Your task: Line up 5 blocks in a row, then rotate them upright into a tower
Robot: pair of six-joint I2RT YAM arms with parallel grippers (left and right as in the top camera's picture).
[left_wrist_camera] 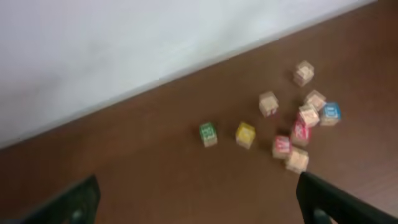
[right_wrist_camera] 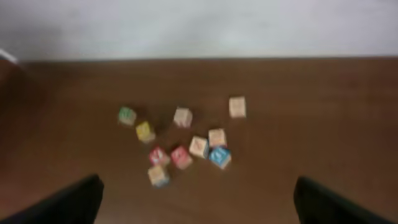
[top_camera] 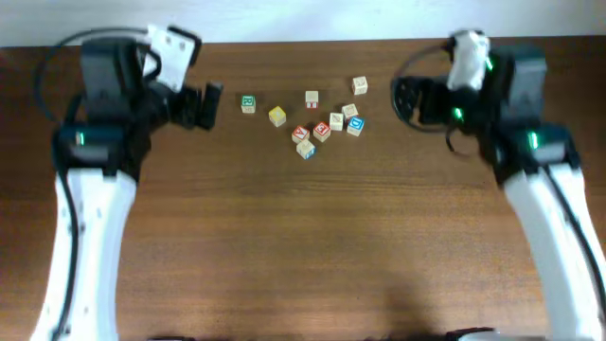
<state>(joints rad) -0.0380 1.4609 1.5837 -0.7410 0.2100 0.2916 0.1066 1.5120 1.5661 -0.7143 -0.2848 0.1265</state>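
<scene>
Brown table (top_camera: 303,246) underneath. Left gripper (top_camera: 209,105) at far left, fingers spread wide, holding nothing. Right gripper (top_camera: 402,98) opposite, equally wide, empty. Blocks (top_camera: 336,121) clustered between the two near the far edge, well apart from both, with yellow cube (top_camera: 276,116) and green cube (top_camera: 248,104) just left.

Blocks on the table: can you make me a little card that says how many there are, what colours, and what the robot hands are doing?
how many: about ten blocks, loosely bunched
where: toward the far edge of the brown table
colours: one green block, one yellow block, two red blocks, one blue block, the rest pale
left gripper: open, empty, off to one side of the bunch
right gripper: open, empty, off to the other side
</scene>
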